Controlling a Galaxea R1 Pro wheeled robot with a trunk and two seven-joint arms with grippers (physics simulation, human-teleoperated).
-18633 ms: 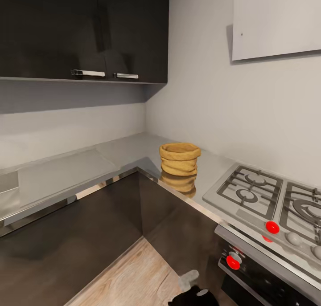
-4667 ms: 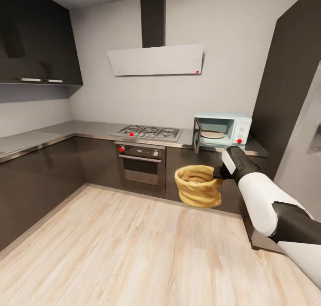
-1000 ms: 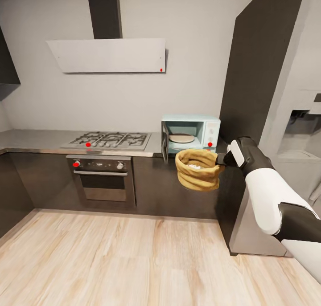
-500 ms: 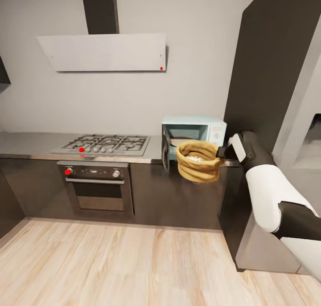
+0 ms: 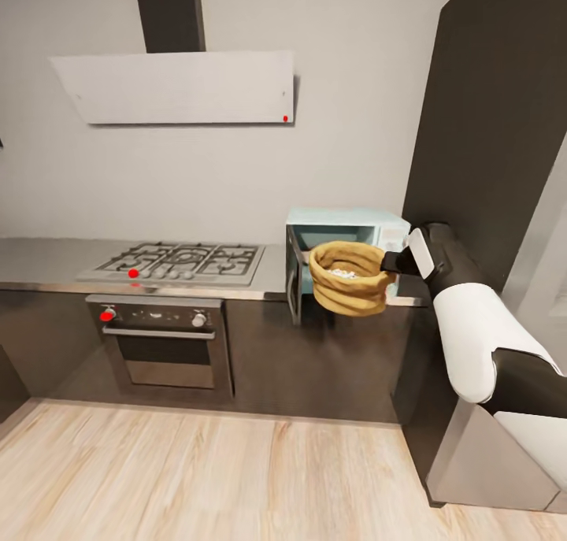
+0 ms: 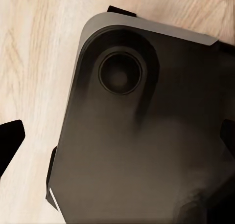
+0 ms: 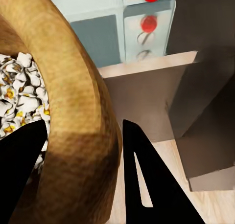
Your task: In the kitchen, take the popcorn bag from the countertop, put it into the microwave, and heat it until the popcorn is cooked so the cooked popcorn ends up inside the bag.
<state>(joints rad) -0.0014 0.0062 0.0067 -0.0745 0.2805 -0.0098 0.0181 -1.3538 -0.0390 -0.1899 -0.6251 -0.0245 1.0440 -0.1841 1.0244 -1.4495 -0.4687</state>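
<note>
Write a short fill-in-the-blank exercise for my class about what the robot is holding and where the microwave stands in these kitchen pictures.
1. The right gripper pinches the rim of the ____ bag.
2. The microwave has its door swung ____.
3. The microwave stands on the countertop to the right of the gas ____.
4. The popcorn bag hangs in the air in front of the ____.

Missing words: popcorn; open; hob; microwave
</note>
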